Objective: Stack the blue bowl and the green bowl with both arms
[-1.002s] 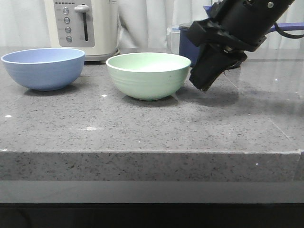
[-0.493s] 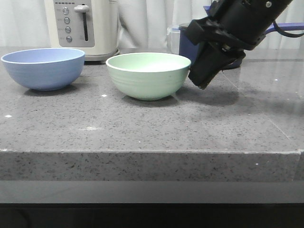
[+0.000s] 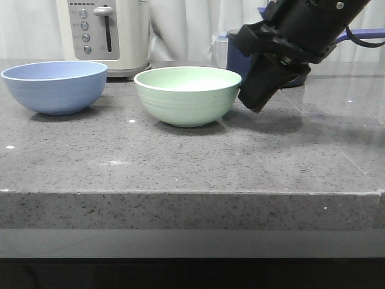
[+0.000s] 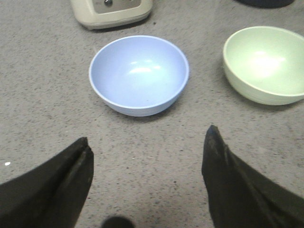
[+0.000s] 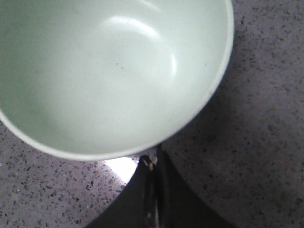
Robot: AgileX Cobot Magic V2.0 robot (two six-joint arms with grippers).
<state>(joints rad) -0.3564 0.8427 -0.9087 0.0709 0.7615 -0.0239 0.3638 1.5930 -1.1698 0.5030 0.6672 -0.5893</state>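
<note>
The blue bowl (image 3: 55,86) (image 4: 138,75) stands upright and empty at the left of the grey counter. The green bowl (image 3: 187,95) (image 4: 266,64) (image 5: 109,71) stands upright to its right, a small gap between them. My right gripper (image 3: 255,103) (image 5: 153,157) is shut with nothing in it; its tip hangs just outside the green bowl's right rim, slightly above the counter. My left gripper (image 4: 147,147) is open and empty, above bare counter a short way from the blue bowl. It does not show in the front view.
A white appliance (image 3: 108,33) (image 4: 111,9) with a lever stands behind the blue bowl. A dark navy pot (image 3: 236,57) sits behind the right arm. The counter's front edge (image 3: 192,192) runs across the near side.
My right gripper has stayed almost still by the green bowl's rim. Both bowls have stayed put.
</note>
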